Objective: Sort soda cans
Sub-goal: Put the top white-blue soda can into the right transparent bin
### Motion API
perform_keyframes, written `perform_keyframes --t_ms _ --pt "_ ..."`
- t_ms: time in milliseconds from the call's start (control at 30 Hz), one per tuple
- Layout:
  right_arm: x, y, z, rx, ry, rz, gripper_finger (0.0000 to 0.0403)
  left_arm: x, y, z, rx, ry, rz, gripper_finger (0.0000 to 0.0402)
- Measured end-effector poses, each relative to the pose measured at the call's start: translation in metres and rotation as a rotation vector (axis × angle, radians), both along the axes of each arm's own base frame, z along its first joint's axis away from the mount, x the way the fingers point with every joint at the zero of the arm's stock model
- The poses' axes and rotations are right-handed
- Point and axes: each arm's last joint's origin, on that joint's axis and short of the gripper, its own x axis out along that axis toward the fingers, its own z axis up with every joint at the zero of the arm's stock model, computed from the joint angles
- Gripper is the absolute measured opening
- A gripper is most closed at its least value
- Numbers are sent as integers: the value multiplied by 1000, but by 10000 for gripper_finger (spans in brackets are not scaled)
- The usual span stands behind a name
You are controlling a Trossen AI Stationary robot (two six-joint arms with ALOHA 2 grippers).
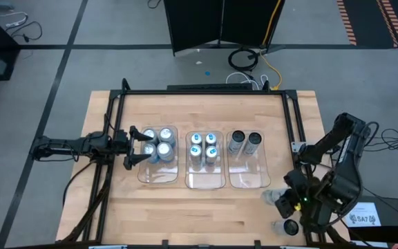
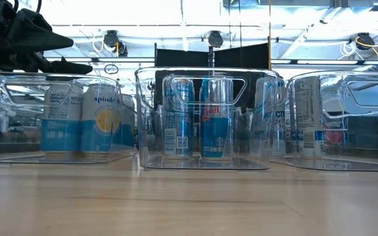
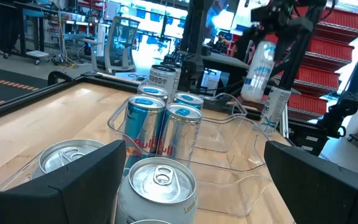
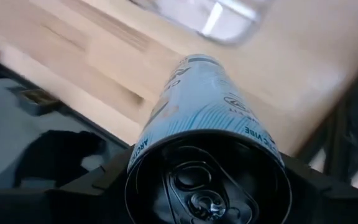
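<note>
Right tool [image 4: 207, 186] clenched on a dark-topped can [image 4: 210, 130], lifted off the surface's near right corner. Left tool [image 1: 138, 146], spread wide, hovers above the left bin [image 1: 159, 177]. Risk: the tilted can slipping or clipping the right bin [image 1: 249, 181].

The right gripper [image 1: 280, 198] holds a pale can [image 4: 211, 106] whose dark top is cut off at the right wrist picture's lower edge; the fingers clamping it barely show. A dark can [image 1: 290, 227] near the table's right near corner is too small to read. Through the clear bins [image 2: 205, 160], rear cans blur together.
</note>
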Motion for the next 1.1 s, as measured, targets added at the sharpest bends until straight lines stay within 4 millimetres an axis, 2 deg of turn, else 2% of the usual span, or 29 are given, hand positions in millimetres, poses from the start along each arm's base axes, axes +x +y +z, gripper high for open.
perform_keyframes --t_ms 133,267,600,833,1100 --pt "9 -11 10 -76 -77 12 253 0 0 0 0 0 0 389" --pt "25 -29 12 -128 -49 9 253 0 0 0 0 0 0 389" --pt "82 -92 13 -123 -3 94 254 0 0 0 0 0 0 389" --pt "118 -130 -2 -130 58 123 254 0 0 0 0 0 0 389" --pt "151 -149 -38 -111 197 186 254 0 0 0 0 0 0 389"
